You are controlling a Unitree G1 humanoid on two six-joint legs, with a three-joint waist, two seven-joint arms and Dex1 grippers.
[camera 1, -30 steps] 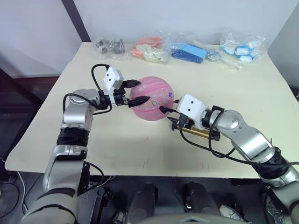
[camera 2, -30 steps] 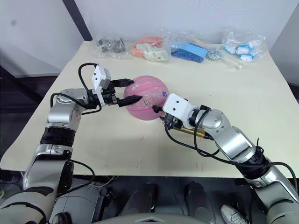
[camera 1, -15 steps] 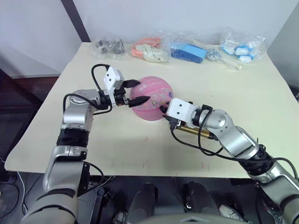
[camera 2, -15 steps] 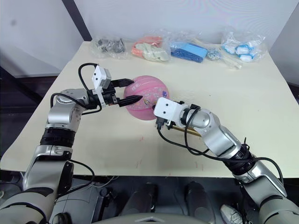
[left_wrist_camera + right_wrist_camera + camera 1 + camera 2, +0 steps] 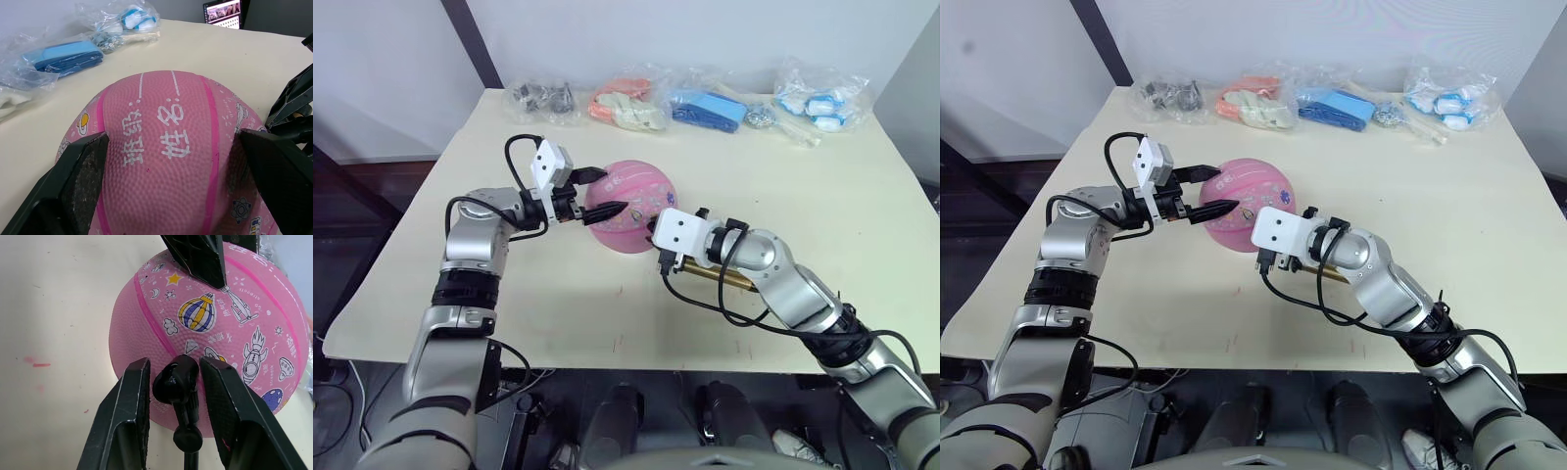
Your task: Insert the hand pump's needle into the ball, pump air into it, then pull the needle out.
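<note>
The pink ball [image 5: 631,206] with printed pictures sits mid-table. My left gripper [image 5: 599,192] is at the ball's left end, with a finger pressed on either side [image 5: 83,171], shut on the ball. My right gripper [image 5: 173,363] points at the ball's near right side. Its fingers are closing on the black fitting [image 5: 178,379] at the hose end, which sits right against the ball's skin. The needle itself is hidden behind the fitting. The hand pump's gold barrel [image 5: 720,279] lies on the table under my right forearm, and my arm's black cable [image 5: 705,299] loops in front of it.
Several clear bags of small items lie along the table's far edge: a grey one [image 5: 540,98], an orange one [image 5: 626,103], a blue one [image 5: 705,106] and a blue-white one [image 5: 818,98]. The cream table [image 5: 558,313] stretches on in front of the ball.
My right gripper has edged left at the ball's near right side and is closing on the fitting. The left gripper and the ball have stayed put.
</note>
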